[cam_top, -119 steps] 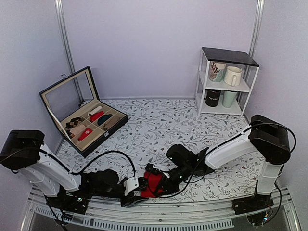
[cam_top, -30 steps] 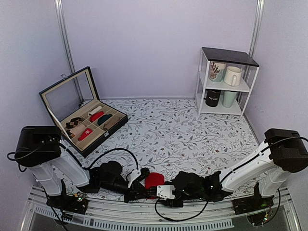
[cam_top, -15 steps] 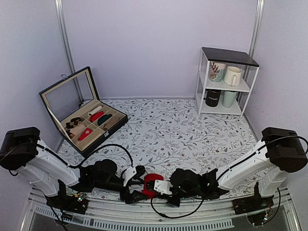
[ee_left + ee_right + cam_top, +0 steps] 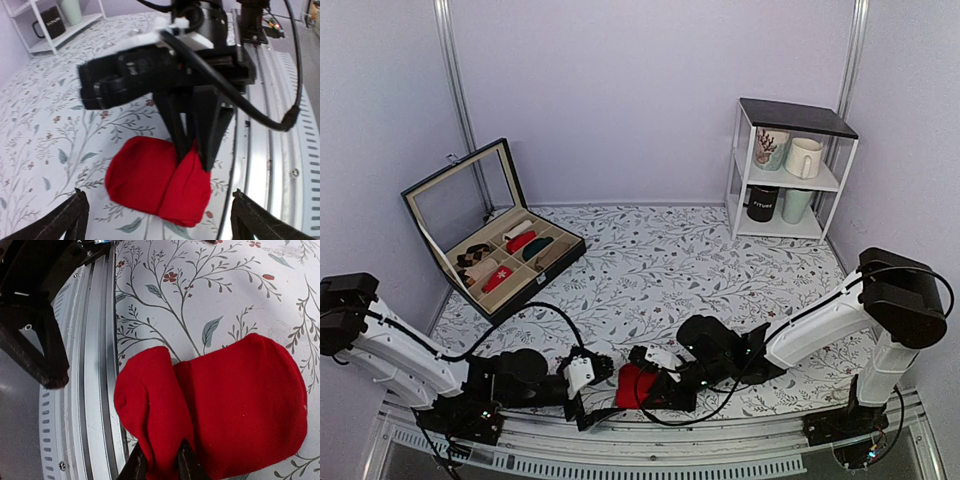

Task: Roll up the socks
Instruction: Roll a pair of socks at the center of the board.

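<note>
Red socks (image 4: 638, 385): right gripper (image 4: 160, 466) fingers now clamped on fold; left gripper (image 4: 588, 388) fingers, half open a second ago, spread wide, released.

Left gripper (image 4: 158, 201) has opened off the socks (image 4: 240, 405); right gripper (image 4: 160, 461) now pinches them.

The scene is enclosed by plain pale lilac walls (image 4: 640, 100), against which two slim grey metal uprights (image 4: 455, 90) are set, one towards each far corner. The tabletop (image 4: 650, 250) is covered by a white cloth printed with grey-green leafy sprigs and small red flowers. A ribbed aluminium rail (image 4: 720, 452) is fixed along its near edge. At the far right corner a small white two-tier shelf unit with a black top (image 4: 790, 118) is placed, and four mugs are kept on it. Even, soft light is cast throughout.
</note>
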Available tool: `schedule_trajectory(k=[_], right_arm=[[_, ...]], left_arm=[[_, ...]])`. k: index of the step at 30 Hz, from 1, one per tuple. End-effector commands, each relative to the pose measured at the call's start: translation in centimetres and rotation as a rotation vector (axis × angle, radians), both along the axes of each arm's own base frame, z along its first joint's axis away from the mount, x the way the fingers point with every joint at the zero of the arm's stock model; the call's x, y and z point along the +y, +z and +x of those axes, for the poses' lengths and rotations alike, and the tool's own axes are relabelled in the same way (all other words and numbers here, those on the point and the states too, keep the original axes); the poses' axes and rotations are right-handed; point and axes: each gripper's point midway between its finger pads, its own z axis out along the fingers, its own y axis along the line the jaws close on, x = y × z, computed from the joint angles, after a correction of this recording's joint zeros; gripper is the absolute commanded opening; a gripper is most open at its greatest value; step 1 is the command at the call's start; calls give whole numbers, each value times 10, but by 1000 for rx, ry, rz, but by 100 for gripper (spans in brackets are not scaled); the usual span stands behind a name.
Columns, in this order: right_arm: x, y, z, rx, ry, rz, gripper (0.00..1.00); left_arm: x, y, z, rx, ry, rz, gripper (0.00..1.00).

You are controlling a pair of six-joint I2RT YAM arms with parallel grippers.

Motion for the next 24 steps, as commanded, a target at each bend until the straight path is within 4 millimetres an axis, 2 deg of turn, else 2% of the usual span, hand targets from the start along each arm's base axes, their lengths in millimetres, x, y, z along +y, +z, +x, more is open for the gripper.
schedule_trajectory(k=[1, 6, 9, 13, 16, 19, 24], right_arm=[[-46, -57, -20, 144, -20, -261, 19], [-45, -57, -18, 141, -24, -259, 19], [-44, -57, -17, 141, -26, -261, 19], [-45, -60, -19, 151, -23, -269, 19], [-45, -61, -18, 149, -25, -273, 18], [-46, -61, -18, 148, -25, -275, 18], [-48, -62, -18, 152, -25, -280, 18]], left_arm=[[17, 27, 26, -146, 144, -64, 99], [42, 48, 44, -170, 300, -196, 99], [31, 41, 34, -148, 222, -167, 99], [2, 21, 6, -87, 21, -87, 99], [-16, -1, -10, -31, -82, -11, 94], [-22, -17, -21, 15, -139, 8, 92], [-19, -38, -24, 54, -145, 53, 86]])
